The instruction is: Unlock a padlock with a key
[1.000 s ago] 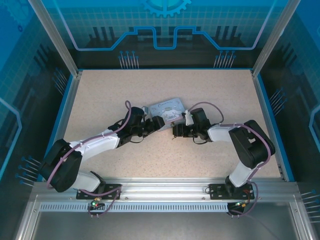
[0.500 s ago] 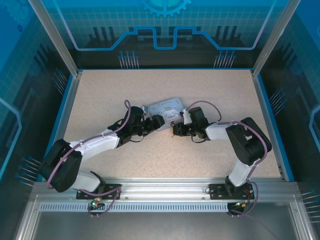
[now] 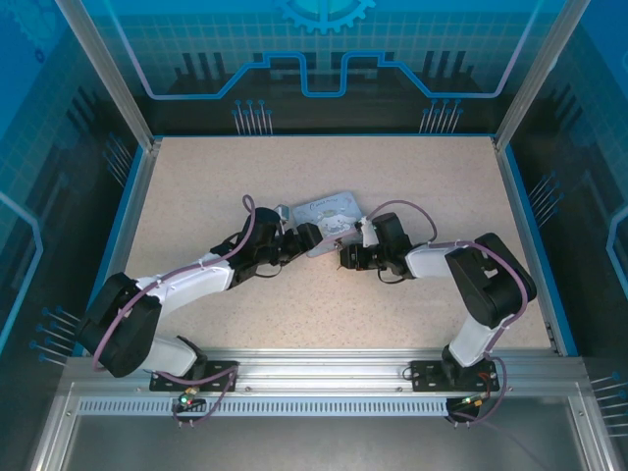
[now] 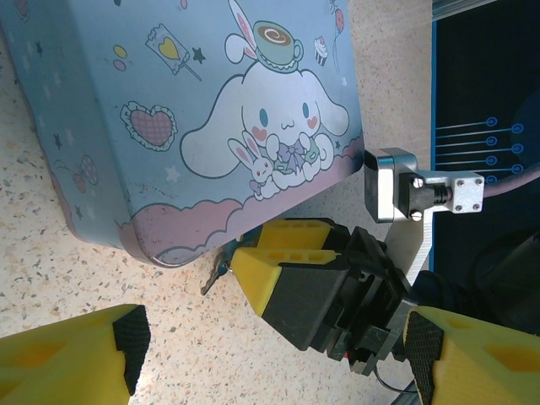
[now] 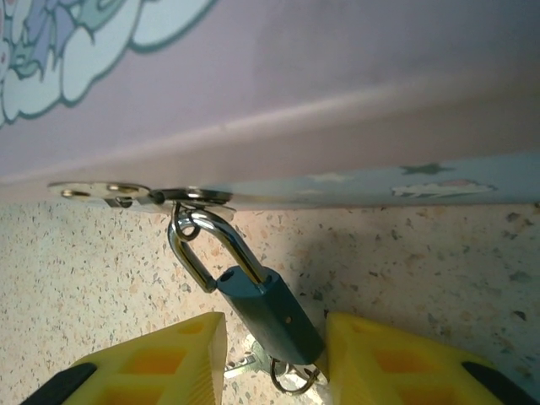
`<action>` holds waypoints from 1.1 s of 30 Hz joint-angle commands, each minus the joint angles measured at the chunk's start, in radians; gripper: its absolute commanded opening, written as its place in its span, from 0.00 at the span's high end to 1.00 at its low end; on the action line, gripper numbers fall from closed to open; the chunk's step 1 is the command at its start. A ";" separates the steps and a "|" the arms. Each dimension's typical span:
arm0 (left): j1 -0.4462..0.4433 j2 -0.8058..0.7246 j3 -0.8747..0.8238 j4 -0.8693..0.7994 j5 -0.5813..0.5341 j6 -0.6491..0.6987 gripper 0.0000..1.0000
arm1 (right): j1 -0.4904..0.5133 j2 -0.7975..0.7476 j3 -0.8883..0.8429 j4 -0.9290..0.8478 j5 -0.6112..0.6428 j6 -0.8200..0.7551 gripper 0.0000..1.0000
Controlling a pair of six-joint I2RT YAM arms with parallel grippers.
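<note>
My right tool (image 5: 276, 325), fingers apart, straddles the padlock (image 5: 261, 305), which hangs from the cartoon box's (image 5: 354, 93) hasp (image 5: 181, 196). Its body slants toward my palm, a ring (image 5: 291, 378) at its low end. My left tool (image 4: 274, 337) gapes wide, farther back.
</note>
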 commanded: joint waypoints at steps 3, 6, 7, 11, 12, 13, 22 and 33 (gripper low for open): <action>0.011 0.006 -0.011 0.017 0.006 -0.016 0.19 | -0.001 -0.002 -0.021 -0.033 -0.001 0.009 0.69; 0.011 0.008 -0.010 0.017 0.005 -0.016 0.19 | -0.002 0.001 -0.022 -0.029 -0.004 0.015 0.74; 0.010 0.008 -0.010 0.017 0.004 -0.018 0.19 | -0.003 0.003 -0.023 -0.024 -0.006 0.018 0.77; 0.010 0.010 -0.010 0.016 0.000 -0.016 0.19 | -0.008 0.001 -0.025 -0.017 -0.011 0.028 0.86; 0.010 0.011 -0.011 0.015 -0.001 -0.017 0.18 | -0.010 0.000 -0.027 -0.018 -0.013 0.031 0.88; 0.011 0.010 -0.011 0.015 -0.003 -0.015 0.18 | -0.011 -0.003 -0.029 -0.015 -0.016 0.033 0.88; 0.011 0.018 0.066 -0.184 -0.148 0.082 0.18 | -0.022 -0.058 -0.049 -0.030 -0.030 0.095 0.91; 0.011 0.145 0.238 -0.374 -0.354 0.225 0.13 | -0.024 -0.071 -0.066 -0.037 -0.011 0.187 0.92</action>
